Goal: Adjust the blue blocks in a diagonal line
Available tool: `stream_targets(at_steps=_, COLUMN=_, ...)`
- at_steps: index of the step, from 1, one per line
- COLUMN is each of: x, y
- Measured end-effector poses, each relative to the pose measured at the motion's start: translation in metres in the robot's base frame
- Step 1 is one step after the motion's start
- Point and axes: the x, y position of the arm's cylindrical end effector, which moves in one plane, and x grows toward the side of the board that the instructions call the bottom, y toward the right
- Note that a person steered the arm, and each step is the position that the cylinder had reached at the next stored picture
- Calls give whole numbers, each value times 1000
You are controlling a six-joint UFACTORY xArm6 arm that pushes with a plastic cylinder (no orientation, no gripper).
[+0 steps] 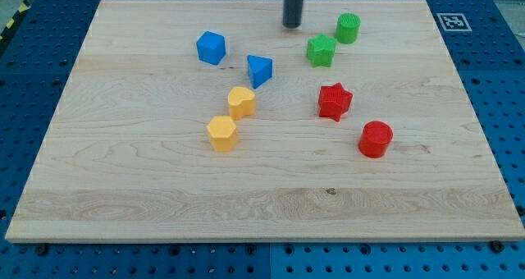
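Observation:
Two blue blocks lie on the wooden board (148,189). A blue cube-like block (211,48) sits at the upper left of the group. A blue triangular block (259,70) lies just below and to its right, a small gap apart. My tip (292,25) stands near the view's top centre, above and to the right of the blue triangular block, touching no block.
A green star (321,50) and a green cylinder (348,28) lie right of my tip. A red star (335,101) and a red cylinder (376,139) lie at the right. Two yellow blocks (241,102) (221,133) lie below the blue ones.

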Motion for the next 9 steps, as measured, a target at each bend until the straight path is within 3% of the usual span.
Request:
stream_targets(at_steps=3, x=7, y=-170)
stream_targets(at_steps=4, x=47, y=-201)
stream_targets(at_steps=5, x=104, y=-200)
stream_targets(at_steps=9, x=117, y=-101)
